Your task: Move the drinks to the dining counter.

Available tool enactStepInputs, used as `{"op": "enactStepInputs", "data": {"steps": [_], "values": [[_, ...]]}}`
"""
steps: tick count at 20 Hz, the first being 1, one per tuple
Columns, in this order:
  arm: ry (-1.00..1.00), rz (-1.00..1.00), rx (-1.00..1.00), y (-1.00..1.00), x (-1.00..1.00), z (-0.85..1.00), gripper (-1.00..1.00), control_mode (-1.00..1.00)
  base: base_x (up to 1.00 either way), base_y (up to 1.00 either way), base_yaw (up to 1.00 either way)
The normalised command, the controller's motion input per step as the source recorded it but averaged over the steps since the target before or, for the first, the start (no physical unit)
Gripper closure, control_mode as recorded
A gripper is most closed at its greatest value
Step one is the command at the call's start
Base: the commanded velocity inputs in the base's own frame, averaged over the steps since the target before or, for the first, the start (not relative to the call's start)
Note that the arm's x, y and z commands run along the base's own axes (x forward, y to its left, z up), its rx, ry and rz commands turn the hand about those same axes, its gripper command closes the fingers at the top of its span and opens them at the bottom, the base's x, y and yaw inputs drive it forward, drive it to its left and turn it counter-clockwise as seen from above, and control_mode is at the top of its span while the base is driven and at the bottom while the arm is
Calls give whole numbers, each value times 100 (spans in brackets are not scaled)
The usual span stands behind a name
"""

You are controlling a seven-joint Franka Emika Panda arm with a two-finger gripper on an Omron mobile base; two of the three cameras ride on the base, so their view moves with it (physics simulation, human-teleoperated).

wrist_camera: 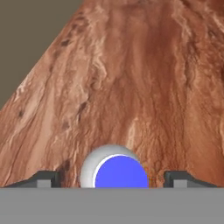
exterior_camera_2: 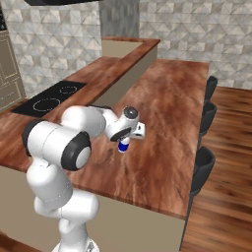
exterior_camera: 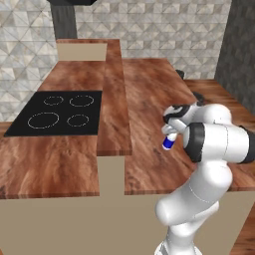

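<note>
fingers (wrist_camera: 113,178) spread apart around the blue-and-white bottle (exterior_camera: 169,142), tilted on the dining counter (exterior_camera_2: 172,98), well inside its edges.

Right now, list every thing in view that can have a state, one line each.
Blue-and-white bottle: tilted on the dining counter, between the jaws, with a gap to each fingertip.
Gripper: jaws open, straddling the bottle, not gripping it.
Cooktop: black, no pots on it, no burner glowing.
Bar stools: tucked against the far side of the island.
</note>
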Motion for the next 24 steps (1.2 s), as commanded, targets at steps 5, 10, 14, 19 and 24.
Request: {"op": "enactStepInputs", "data": {"steps": [5,10,14,19,24], "values": [[0,0,-4,54,-2,-20,-100,-100,0,0,0],[0,0,-1,30,-16,-7,-100,-100,0,0,0],[-1,0,0,0,-32,0,-100,-100,0,0,0],[-1,0,0,-4,-22,0,-100,-100,0,0,0],[0,0,0,-10,-2,15,-100,-100,0,0,0]]}}
